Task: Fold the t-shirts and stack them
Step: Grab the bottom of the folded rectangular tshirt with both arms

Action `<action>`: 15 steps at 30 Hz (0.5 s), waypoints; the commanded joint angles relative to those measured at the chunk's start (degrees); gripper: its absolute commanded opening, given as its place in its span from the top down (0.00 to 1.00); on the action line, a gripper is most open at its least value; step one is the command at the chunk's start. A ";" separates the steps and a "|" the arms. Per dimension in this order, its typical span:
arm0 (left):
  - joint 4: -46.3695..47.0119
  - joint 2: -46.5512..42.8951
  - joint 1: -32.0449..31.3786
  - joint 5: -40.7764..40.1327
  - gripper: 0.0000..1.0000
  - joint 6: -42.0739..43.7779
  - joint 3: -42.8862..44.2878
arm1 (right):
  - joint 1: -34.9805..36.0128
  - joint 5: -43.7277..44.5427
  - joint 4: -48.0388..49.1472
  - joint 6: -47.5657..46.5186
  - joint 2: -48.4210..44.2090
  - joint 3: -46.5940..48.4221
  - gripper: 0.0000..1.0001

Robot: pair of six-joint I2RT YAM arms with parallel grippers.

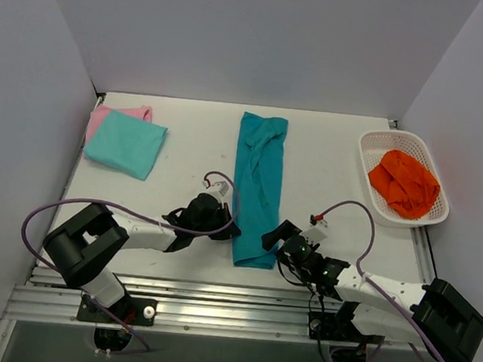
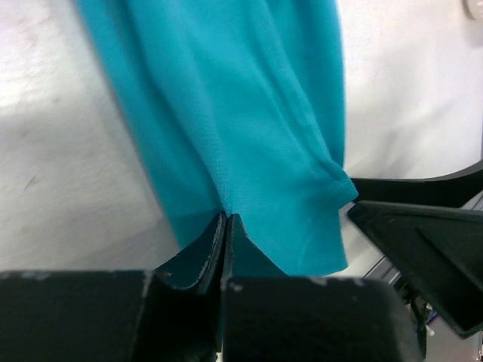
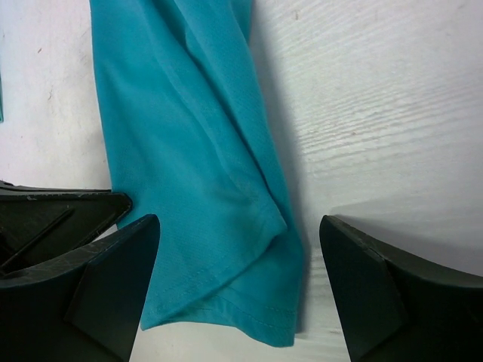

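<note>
Pinching near hem of deep teal cloth t-shirt [image 1: 258,183].
Left gripper [image 2: 226,222] clamps it; right gripper [image 3: 239,226] gapes wide astride it.

The white tabletop [image 1: 194,142] is carrying a deep teal t-shirt [image 1: 258,183], folded into a long strip, which is lying at its centre and running from twelve to six o'clock. Toward ten o'clock a pink t-shirt [image 1: 102,116] is lying flat, with a folded aqua-mint t-shirt [image 1: 127,144] partly covering it and partly resting on the tabletop. A white lattice basket [image 1: 364,167] is sitting at two o'clock, by the right edge.
</note>
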 commanded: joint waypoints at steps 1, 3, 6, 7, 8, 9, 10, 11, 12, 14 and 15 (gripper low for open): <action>0.37 -5.02 -0.47 -3.18 0.98 -1.79 -2.68 | -0.35 1.86 -8.61 1.44 -3.36 -2.06 0.18; -2.63 -7.84 -0.74 -7.83 0.98 -3.29 -4.25 | -0.35 1.95 -10.10 1.71 -5.38 -2.33 0.18; -9.39 -14.96 -1.18 -13.11 0.98 -4.96 -7.06 | -0.35 2.21 -10.81 1.89 -6.71 -2.68 0.19; -10.45 -18.63 -1.18 -13.99 0.98 -5.31 -7.77 | -0.35 2.30 -10.82 1.89 -6.71 -2.77 0.19; -11.60 -20.58 -1.26 -14.87 0.98 -5.75 -8.48 | -0.35 2.21 -10.73 2.06 -6.45 -2.86 0.19; -13.17 -22.26 -1.27 -16.62 0.98 -6.19 -9.18 | -0.35 2.13 -10.29 2.06 -6.27 -2.95 0.19; -13.62 -25.40 -1.35 -17.16 0.98 -6.28 -10.58 | -0.35 2.04 -9.94 2.15 -6.01 -2.95 0.20; -14.24 -26.74 -1.44 -17.60 0.98 -6.20 -11.03 | -0.35 1.86 -9.68 2.15 -5.31 -3.03 0.20; -15.64 -27.80 -1.44 -17.95 0.98 -6.11 -11.38 | -0.35 1.60 -8.98 2.15 -4.95 -3.04 0.20; -16.26 -29.83 -1.44 -18.48 0.98 -6.11 -12.52 | -0.35 1.42 -8.01 2.15 -3.82 -2.86 0.20; -16.61 -30.00 -1.53 -18.31 0.98 -6.11 -12.70 | -0.35 1.07 -7.66 2.15 -3.37 -2.77 0.20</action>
